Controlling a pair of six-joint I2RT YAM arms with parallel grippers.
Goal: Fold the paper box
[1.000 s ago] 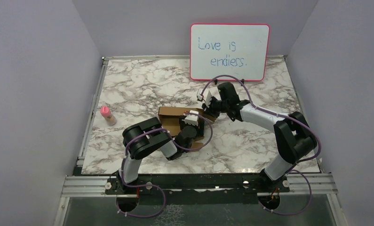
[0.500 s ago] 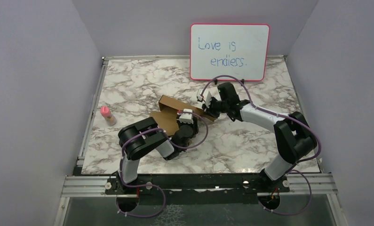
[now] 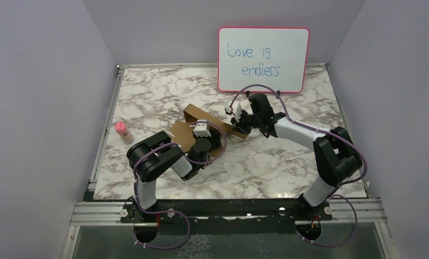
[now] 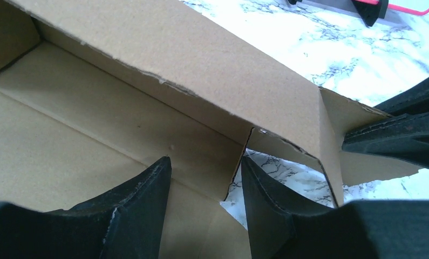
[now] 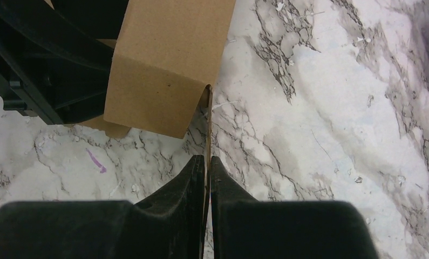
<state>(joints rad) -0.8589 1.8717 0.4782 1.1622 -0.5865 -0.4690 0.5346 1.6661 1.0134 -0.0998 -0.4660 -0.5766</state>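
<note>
the box [image 3: 181, 134] is seen on the table [image 3: 147, 97], pinched at one edge by the right gripper [image 5: 207, 162], the left gripper [image 4: 205, 161] spread open over it; it could be torn if pulled hard.

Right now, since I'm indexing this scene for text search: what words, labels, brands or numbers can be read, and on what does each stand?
"Love is": blue handwriting, upper line on the pink-framed whiteboard.
"endiers.": lower line on the same board; the middle letters are unclear, so it may be meant as "endless."
Paper box: plain brown, no print shows.
Small bottle: any label is too small to read.
</note>
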